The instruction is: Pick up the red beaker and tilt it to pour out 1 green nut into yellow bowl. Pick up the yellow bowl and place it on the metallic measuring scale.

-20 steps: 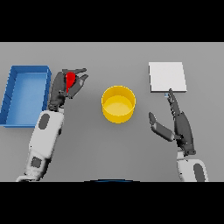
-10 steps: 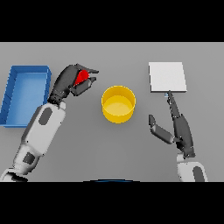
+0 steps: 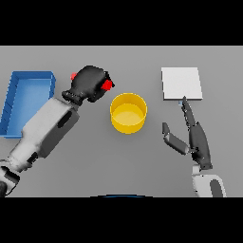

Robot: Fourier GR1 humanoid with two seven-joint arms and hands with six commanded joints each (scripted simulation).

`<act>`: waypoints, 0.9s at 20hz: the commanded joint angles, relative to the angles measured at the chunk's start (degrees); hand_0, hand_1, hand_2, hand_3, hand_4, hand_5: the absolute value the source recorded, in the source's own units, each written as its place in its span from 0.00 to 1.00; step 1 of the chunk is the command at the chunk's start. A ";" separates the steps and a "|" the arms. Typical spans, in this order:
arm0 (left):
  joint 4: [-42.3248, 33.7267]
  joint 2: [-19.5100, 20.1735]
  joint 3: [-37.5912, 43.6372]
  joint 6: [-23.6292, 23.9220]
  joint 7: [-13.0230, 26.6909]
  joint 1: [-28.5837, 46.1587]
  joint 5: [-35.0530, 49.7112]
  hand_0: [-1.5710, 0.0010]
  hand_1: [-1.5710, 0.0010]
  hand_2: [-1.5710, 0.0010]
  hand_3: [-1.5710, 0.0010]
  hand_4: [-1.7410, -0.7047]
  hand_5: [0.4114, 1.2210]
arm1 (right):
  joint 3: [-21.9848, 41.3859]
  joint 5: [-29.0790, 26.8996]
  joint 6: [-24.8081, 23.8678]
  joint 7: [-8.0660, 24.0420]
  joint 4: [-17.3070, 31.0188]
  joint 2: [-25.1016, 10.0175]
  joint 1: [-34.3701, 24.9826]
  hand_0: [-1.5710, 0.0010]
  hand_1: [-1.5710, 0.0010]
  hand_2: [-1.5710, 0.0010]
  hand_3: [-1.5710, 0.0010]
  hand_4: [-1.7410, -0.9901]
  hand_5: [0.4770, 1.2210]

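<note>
Left hand [image 3: 89, 84] gripping red beaker [image 3: 107, 85] shifted nearer yellow bowl [image 3: 128, 112], right hand [image 3: 194, 137] open

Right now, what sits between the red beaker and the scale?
In the head view, the yellow bowl stands between the red beaker, held in the left hand, and the metallic scale. The rest of that stretch is bare grey table.

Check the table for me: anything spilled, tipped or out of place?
Nothing stands out. The left hand is closed round the red beaker beside the upright yellow bowl. No nuts lie on the table.
</note>
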 commanded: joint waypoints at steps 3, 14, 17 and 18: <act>3.05 0.82 -4.91 -3.69 -1.02 -5.23 -4.23 0.00 0.00 0.00 0.00 0.05 0.97 | 0.07 -0.04 -0.05 -1.09 -0.13 0.14 0.22 1.00 1.00 1.00 1.00 0.64 0.32; 11.78 -0.53 -22.11 -15.54 -4.69 -19.61 -13.65 0.00 0.00 0.00 0.00 0.02 1.00 | -0.06 1.35 -2.20 -0.04 0.99 1.36 -0.20 1.00 1.00 1.00 1.00 0.73 0.23; 14.22 -1.26 -26.73 -15.53 -4.98 -22.12 -16.55 0.00 0.00 0.00 0.00 0.01 1.00 | 0.02 2.36 -3.00 0.00 1.56 1.49 -1.01 1.00 1.00 1.00 1.00 0.74 0.23; 14.50 -0.98 -28.14 -15.68 -5.62 -22.92 -17.34 0.00 0.00 0.00 0.00 0.01 1.00 | 0.10 2.32 -2.99 0.13 1.67 1.63 -0.71 1.00 1.00 1.00 1.00 0.74 0.22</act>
